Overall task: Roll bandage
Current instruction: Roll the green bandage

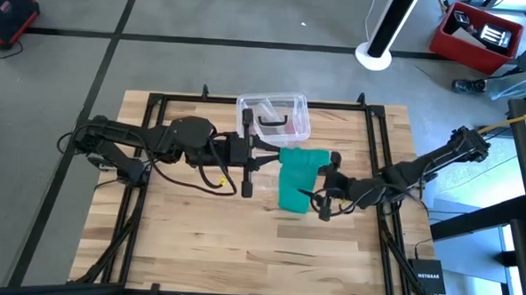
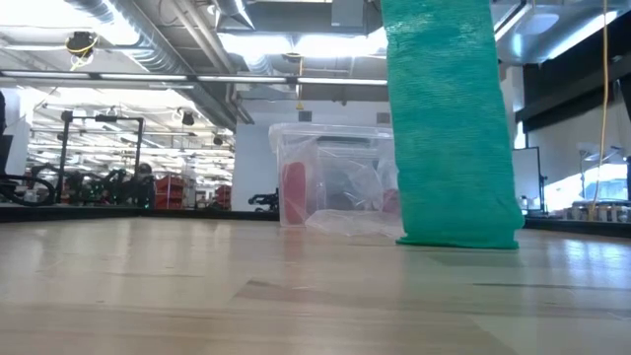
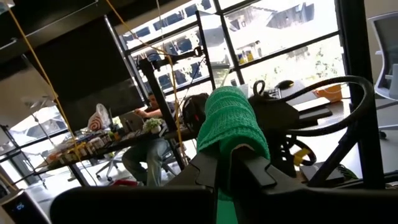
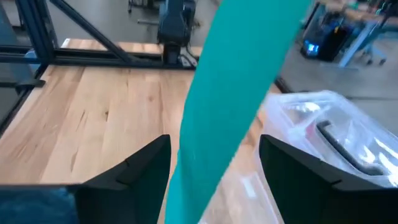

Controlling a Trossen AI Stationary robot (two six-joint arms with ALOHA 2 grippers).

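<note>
Bandage [image 1: 295,178] hangs mid-table, its lower end on the wood beside the box [image 1: 274,115]. We see left gripper [image 3: 231,163] clamped on its top; right gripper [image 4: 214,163] open around it.

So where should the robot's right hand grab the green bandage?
Probably low on the hanging bandage, squeezing its flat faces from the sides. The left gripper already pinches the top, and the right gripper is open with a finger on each side of the strip.
</note>
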